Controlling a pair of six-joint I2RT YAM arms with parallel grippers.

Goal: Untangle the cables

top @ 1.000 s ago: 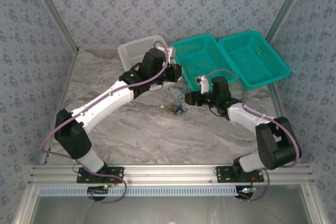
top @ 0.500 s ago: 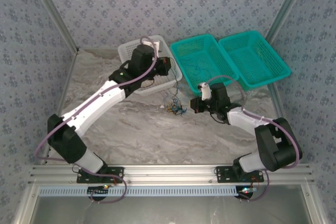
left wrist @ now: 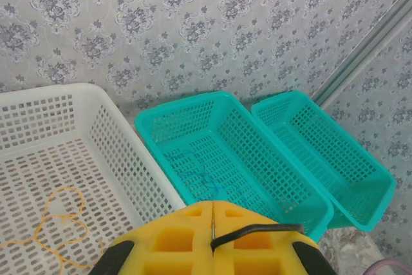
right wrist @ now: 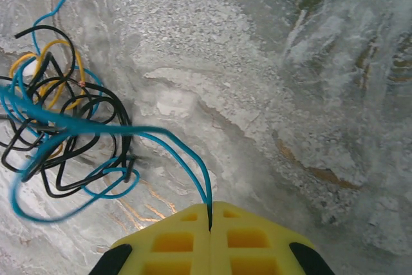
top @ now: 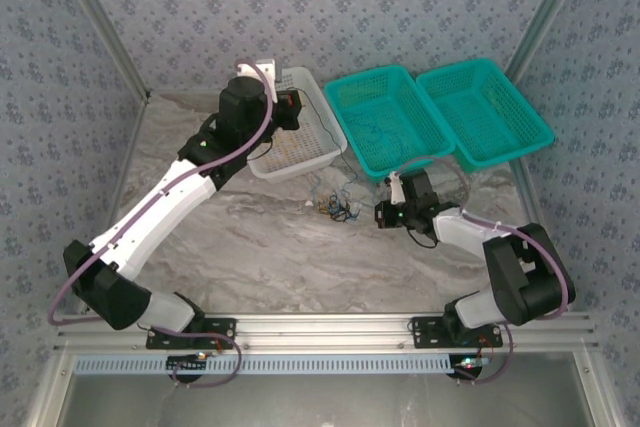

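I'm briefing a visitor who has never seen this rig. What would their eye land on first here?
Probably the knotted clump of yellow, blue and black cables in the middle of the marbled table. Next, the right hand, shut on a blue strand that runs out of that clump. Then the two bright teal baskets along the far edge.

Bright, even light, soft weak shadows. In the right wrist view the blue wire (right wrist: 71, 129) looks blurred.
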